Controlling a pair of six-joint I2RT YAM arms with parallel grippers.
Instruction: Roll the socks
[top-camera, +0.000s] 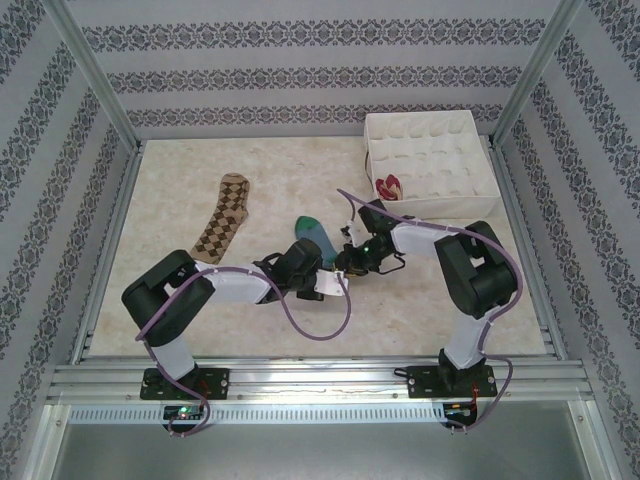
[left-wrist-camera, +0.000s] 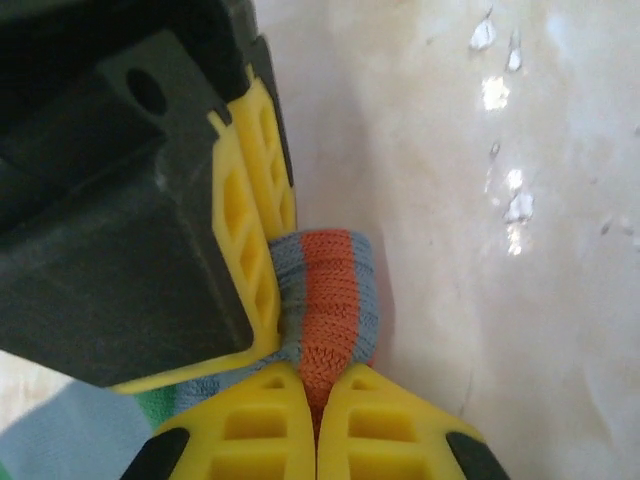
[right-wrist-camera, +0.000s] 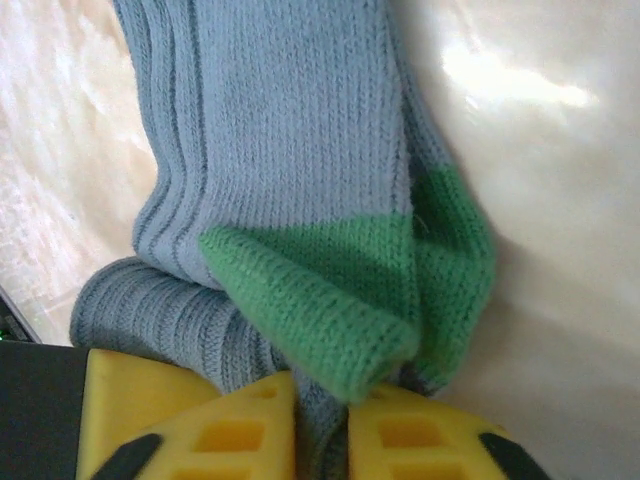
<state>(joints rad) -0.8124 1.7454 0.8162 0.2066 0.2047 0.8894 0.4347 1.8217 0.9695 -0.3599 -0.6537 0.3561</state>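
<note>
The orange-blue-teal striped sock (top-camera: 312, 233) lies mid-table, green toe away from the arms, with both grippers meeting at its near end. In the left wrist view my left gripper (left-wrist-camera: 318, 385) is shut on a bunched orange and blue band of the sock (left-wrist-camera: 335, 300), hard against the right gripper's yellow finger (left-wrist-camera: 245, 225). My right gripper (right-wrist-camera: 322, 390) has blue fabric of the same sock (right-wrist-camera: 290, 150) pinched in the narrow gap between its fingers, a green fold lying over them. The brown argyle sock (top-camera: 222, 218) lies flat to the left. The peach and dark red sock (top-camera: 390, 186) sits rolled in the box.
A white compartment box (top-camera: 440, 207) stands at the back right, close behind the right arm. Metal frame posts and patterned walls close in the table on three sides. A purple cable loops over each arm.
</note>
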